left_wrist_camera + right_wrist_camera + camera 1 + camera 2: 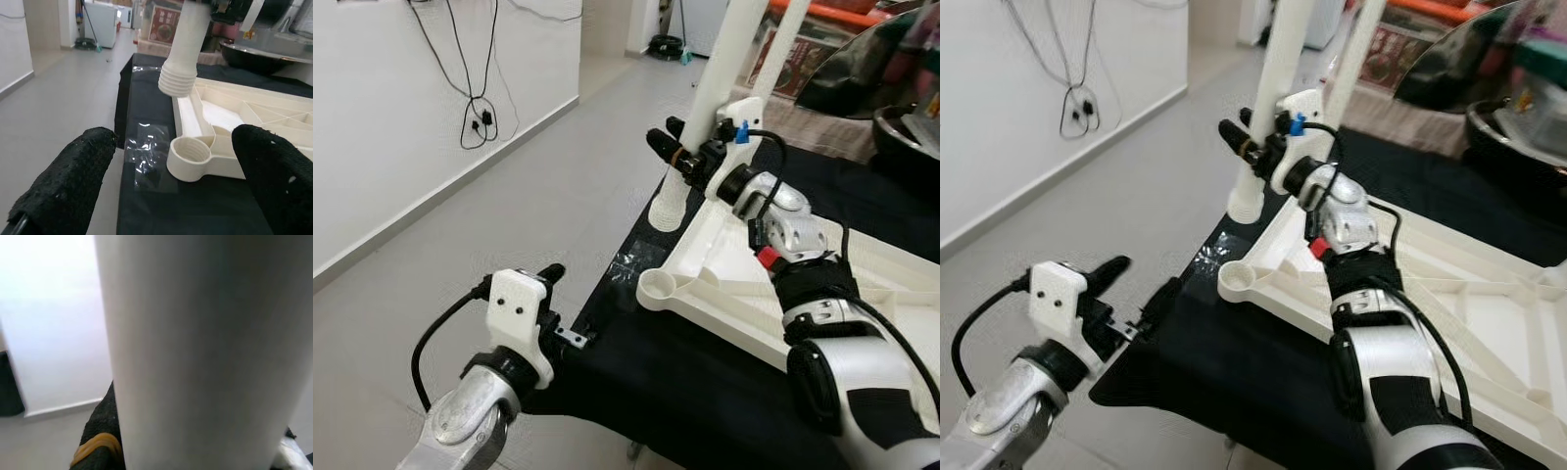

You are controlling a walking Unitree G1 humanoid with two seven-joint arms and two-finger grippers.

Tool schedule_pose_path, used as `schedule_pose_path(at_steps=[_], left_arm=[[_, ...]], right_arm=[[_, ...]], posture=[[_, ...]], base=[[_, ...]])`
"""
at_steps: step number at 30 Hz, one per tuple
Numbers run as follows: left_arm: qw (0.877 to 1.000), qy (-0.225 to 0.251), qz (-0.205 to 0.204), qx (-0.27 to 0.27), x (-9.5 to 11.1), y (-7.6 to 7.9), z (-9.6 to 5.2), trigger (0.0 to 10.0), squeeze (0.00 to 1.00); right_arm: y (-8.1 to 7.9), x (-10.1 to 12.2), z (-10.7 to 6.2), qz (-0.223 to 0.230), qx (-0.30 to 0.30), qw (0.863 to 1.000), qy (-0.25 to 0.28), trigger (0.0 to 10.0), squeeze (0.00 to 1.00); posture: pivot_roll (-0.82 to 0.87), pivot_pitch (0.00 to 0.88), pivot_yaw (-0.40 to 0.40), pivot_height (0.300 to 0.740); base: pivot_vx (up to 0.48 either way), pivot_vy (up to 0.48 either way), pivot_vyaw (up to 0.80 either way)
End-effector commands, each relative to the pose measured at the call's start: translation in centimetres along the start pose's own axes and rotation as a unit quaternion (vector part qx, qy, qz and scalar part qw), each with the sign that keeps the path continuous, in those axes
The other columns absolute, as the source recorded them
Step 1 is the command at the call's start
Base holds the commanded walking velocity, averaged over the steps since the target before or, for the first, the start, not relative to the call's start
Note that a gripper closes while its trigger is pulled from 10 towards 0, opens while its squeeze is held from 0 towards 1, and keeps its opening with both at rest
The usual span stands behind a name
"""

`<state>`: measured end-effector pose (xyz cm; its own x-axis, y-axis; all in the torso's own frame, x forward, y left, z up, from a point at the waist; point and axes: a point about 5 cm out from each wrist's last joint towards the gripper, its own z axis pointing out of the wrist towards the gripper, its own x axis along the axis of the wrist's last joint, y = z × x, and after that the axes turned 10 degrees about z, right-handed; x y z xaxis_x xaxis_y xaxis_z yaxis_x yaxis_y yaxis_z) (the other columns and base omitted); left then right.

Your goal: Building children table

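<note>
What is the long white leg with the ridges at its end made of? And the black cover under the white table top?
The long white leg looks like matte moulded plastic, with moulded screw ridges. The black cover seems to be soft cloth: dull, slightly draped.

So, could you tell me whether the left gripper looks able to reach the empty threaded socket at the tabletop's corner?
Probably yes. The left gripper is open and faces the socket across bare black cloth. The leg held by the right gripper hangs farther back.

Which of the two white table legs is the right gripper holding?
The nearer white leg, the right gripper clamped on it; the farther white leg stands free behind.
</note>
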<state>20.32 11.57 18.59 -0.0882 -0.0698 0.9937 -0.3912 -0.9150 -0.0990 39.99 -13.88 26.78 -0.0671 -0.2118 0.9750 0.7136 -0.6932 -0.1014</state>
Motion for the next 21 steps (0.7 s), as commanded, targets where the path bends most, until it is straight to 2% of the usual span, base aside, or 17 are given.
schedule_pose_path(at_steps=[1, 4, 5, 7, 8, 10, 13, 16, 21], left_arm=[[1.0, -0.006, -0.014, -0.012, 0.1, 0.7, -0.5, 10.0, 0.0], [1.0, -0.009, -0.016, -0.015, 0.2, 1.0, -0.9, 10.0, 0.0], [1.0, -0.013, -0.02, -0.02, 0.3, 1.2, -1.3, 10.0, 0.0], [1.0, -0.013, -0.02, -0.02, 0.3, 1.2, -1.3, 10.0, 0.0], [0.999, -0.018, -0.02, -0.024, 0.2, 1.4, -1.6, 10.0, 0.0], [0.999, -0.018, -0.02, -0.024, 0.2, 1.4, -1.6, 10.0, 0.0], [0.999, -0.033, -0.023, -0.026, 0.2, 1.6, -2.6, 10.0, 0.0], [0.999, -0.033, -0.023, -0.026, 0.2, 1.6, -2.6, 10.0, 0.0], [0.998, -0.04, -0.023, -0.032, 0.3, 1.8, -2.9, 10.0, 0.0]], right_arm=[[0.3, 0.4, -0.4, 0.001, 0.035, 0.999, -0.013, 10.0, 0.0], [0.4, 0.4, -0.7, 0.007, 0.06, 0.998, -0.02, 10.0, 0.0], [0.5, 0.4, -1.3, 0.016, 0.095, 0.995, -0.03, 10.0, 0.0], [0.5, 0.4, -1.3, 0.016, 0.095, 0.995, -0.03, 10.0, 0.0], [0.5, 0.2, -2.0, 0.022, 0.139, 0.989, -0.044, 10.0, 0.0], [0.5, 0.2, -2.0, 0.022, 0.139, 0.989, -0.044, 10.0, 0.0], [1.0, 0.6, -4.0, 0.045, 0.222, 0.973, -0.05, 10.0, 0.0], [1.0, 0.6, -4.0, 0.045, 0.222, 0.973, -0.05, 10.0, 0.0], [1.1, 0.8, -4.9, 0.058, 0.254, 0.964, -0.045, 10.0, 0.0]], posture=[[0.17, 0.185, -0.141, 0.74], [0.18, 0.198, -0.139, 0.74], [0.19, 0.21, -0.133, 0.74], [0.19, 0.21, -0.133, 0.74], [0.19, 0.216, -0.125, 0.74], [0.19, 0.216, -0.125, 0.74], [0.21, 0.228, -0.105, 0.74], [0.21, 0.228, -0.105, 0.74], [0.21, 0.232, -0.089, 0.74]], base=[[0.0, 0.0, 0.0], [0.0, 0.0, 0.0], [0.0, 0.0, 0.0], [0.0, 0.0, 0.0], [0.0, 0.0, 0.0], [0.0, 0.0, 0.0], [0.0, 0.0, 0.0], [0.0, 0.0, 0.0], [0.0, 0.0, 0.0]])
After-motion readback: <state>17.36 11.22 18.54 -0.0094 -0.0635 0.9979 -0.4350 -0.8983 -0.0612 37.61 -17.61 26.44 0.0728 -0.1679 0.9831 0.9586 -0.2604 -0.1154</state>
